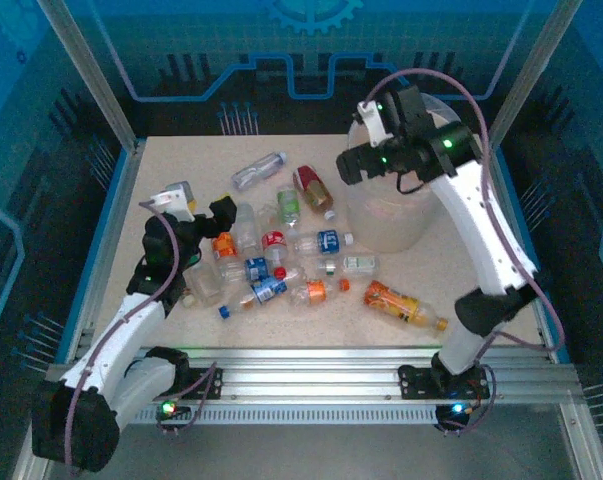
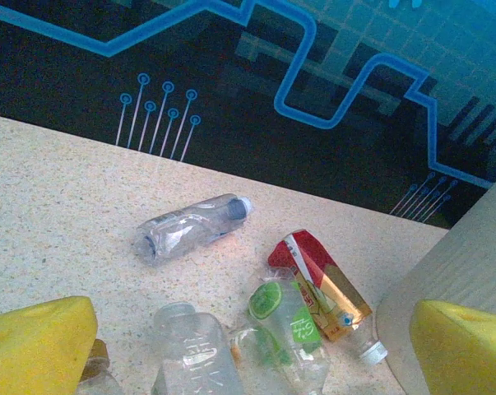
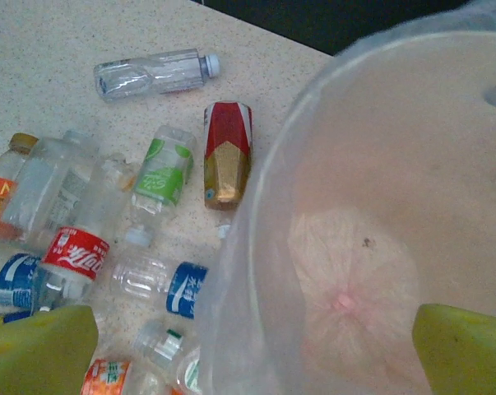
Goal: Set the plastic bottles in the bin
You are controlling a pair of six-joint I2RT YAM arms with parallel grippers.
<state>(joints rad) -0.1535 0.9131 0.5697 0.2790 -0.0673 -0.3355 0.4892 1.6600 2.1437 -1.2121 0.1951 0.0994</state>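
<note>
Red-labelled Coca-Cola bottle (image 3: 73, 253) near the translucent, bag-lined bin (image 3: 396, 140)

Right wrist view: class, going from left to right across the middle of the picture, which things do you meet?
orange-labelled bottle → red-labelled bottle → green-labelled bottle → red-and-gold bottle → bin

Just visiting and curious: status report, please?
Left gripper open over bottles. Right gripper open above bin. Many lie on table. Nothing blocking.
</note>
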